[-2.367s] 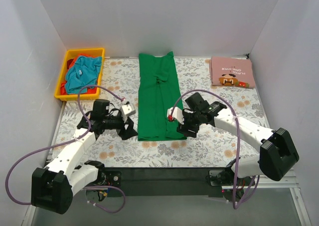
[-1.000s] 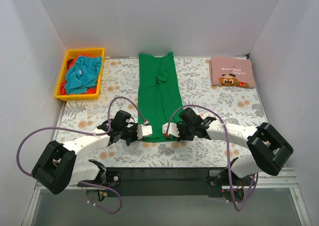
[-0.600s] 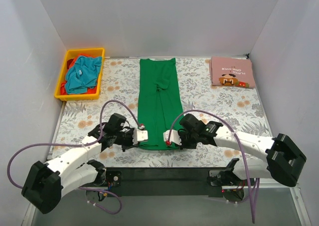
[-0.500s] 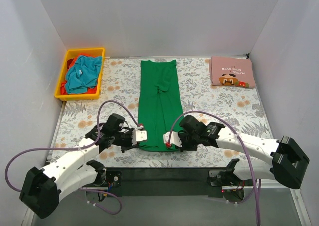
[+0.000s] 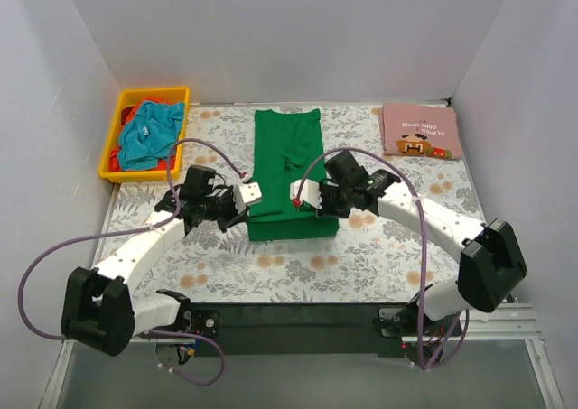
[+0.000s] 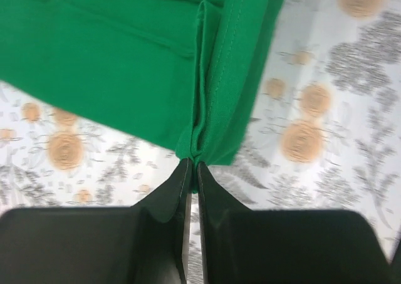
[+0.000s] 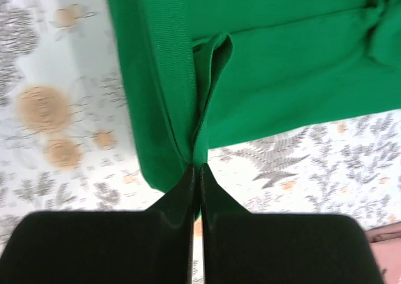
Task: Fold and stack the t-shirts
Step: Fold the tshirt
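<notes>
So the green shirt (image 5: 287,147) is lying lengthwise down the middle of the floral table cover (image 5: 379,246), collar end toward the back wall. Its near end is looking doubled over, with the fold line closest to the arms.

Both grippers are hanging over the shirt's near end, 1 on each long edge. The left gripper (image 6: 191,166) is pinching the hem on its side. In the left wrist view, its fingers (image 6: 168,196) are pressed together with the cloth bunching into a small pleat right at the tips. The right gripper (image 7: 199,168) is doing the same on the other edge. Its fingers (image 7: 182,193) are squeezed tight on a ridge of green fabric, and the hem band is running off beside them.

The pink shirt (image 5: 420,131) is sitting folded in the back right corner, well apart from the green one. The yellow bin (image 5: 181,93) is in the back left corner, with a crumpled teal shirt (image 5: 149,131) on top and bits of a red shirt (image 5: 115,161) peeking out around it.
</notes>
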